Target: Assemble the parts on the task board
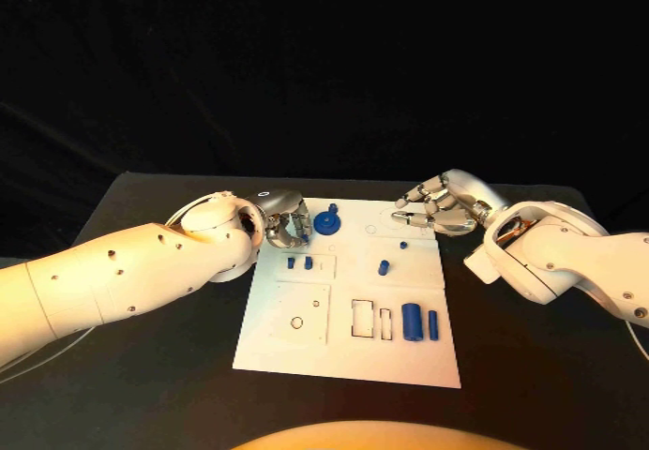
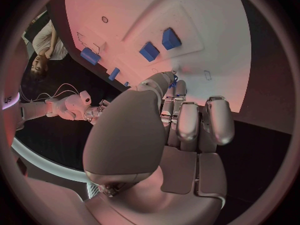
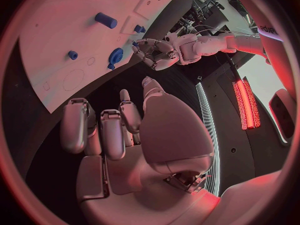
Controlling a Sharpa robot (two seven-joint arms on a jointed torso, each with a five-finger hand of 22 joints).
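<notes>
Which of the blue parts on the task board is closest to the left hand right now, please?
The small blue part between the left hand's fingertips; the other blue parts are farther away.

The bench (image 1: 149,375) is matt black. The board (image 1: 354,361) looks smooth, matt white. Blue parts (image 1: 411,322) look plastic. Both hands' fingers (image 1: 287,231) are glossy metal.

Board's near-left corner lies open. Blue parts (image 1: 410,322) lie spread across the task board (image 1: 406,366). Left hand (image 1: 287,228) blocks the far-left corner.
</notes>
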